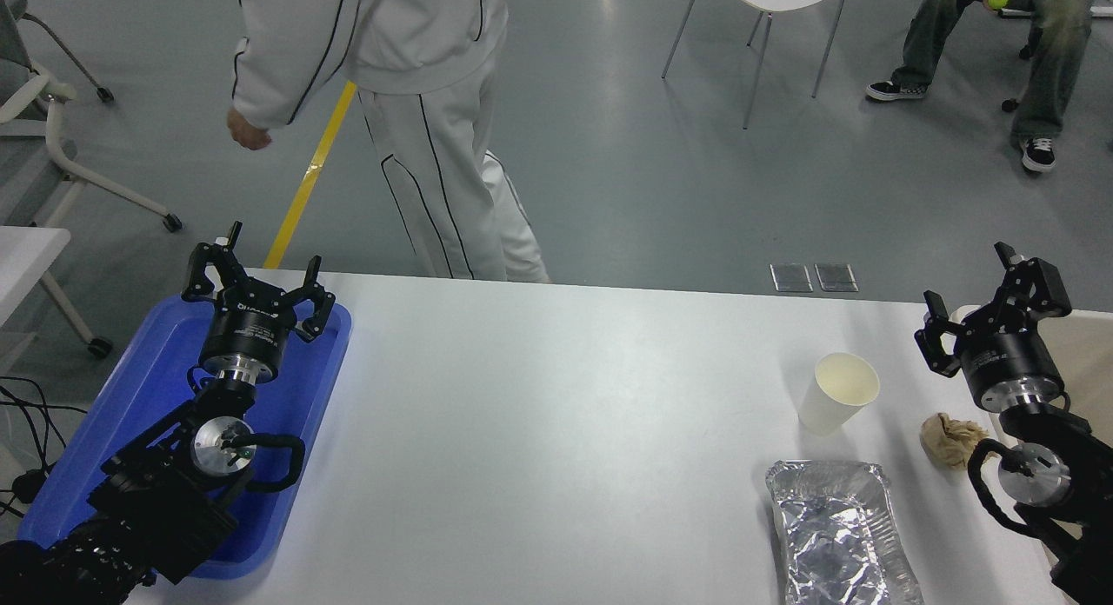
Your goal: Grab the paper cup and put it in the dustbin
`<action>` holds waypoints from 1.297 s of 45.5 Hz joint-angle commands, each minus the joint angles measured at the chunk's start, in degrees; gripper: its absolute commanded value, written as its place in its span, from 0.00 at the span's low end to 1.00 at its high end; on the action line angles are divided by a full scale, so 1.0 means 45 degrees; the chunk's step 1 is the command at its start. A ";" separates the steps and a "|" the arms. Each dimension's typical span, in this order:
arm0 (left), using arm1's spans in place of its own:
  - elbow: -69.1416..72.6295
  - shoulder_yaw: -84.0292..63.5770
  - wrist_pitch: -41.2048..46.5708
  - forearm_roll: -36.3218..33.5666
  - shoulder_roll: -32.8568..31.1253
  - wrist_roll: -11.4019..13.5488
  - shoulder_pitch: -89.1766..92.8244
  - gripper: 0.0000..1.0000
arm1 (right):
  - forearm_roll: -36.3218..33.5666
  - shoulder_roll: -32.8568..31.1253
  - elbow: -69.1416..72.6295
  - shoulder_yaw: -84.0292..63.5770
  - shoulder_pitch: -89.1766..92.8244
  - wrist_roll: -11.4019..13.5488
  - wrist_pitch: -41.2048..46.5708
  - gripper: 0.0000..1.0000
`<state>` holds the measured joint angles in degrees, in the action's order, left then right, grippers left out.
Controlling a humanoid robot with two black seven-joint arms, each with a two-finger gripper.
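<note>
Right gripper (991, 302) at right edge of white table (556, 414), jaws spread wide, nothing held, hovering above table level beside dustbin (1083, 357). Pointing away toward far edge. Well apart from paper cup (837, 393).

Paper cup upright on table, right half, roughly midway between far and near edges, open mouth up, cream inside showing. Untouched, standing alone. Not yet in dustbin.

Dustbin beige, only partly visible past right edge of table, mostly hidden behind right arm.

Crumpled tan paper wad (952, 439) near right edge, between cup and right arm, just beside arm's wrist. Foil tray (835, 535) at near right corner, nearer than cup, running off bottom of picture.

Left gripper (258, 283) parked at far left corner over blue tray (148, 388), jaws spread open, nothing held. Blue tray along left edge of table, under left arm.

Person (391, 83) in white tracksuit with dark stripes standing on floor past far edge, toward left half. Second person (983, 40) seated at top right, only legs and shoes visible. White chair (765, 31) on floor between them.
</note>
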<state>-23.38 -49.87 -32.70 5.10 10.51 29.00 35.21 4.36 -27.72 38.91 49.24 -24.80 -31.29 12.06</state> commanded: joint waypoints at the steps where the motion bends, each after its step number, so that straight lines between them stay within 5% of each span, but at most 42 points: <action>1: 0.0000 0.0009 0.0001 -0.0001 -0.0012 0.0001 0.0026 1.00 | -0.0032 -0.0460 0.0143 -0.0295 0.0062 0.0000 0.0016 1.00; 44: -0.0020 -0.0011 -0.0018 -0.0001 -0.0012 0.0001 0.0026 1.00 | 0.0027 -0.4816 0.0728 -1.5372 -0.5561 0.0020 0.0093 1.00; 59: -0.0020 0.0009 -0.0018 -0.0001 -0.0012 0.0001 0.0026 1.00 | 0.0183 -0.5012 0.1295 -2.1540 -1.0636 0.0059 0.2689 1.00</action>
<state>-23.46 -49.85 -32.78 5.09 10.46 29.00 35.33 4.63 -49.85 43.60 -25.22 -56.03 -31.20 16.67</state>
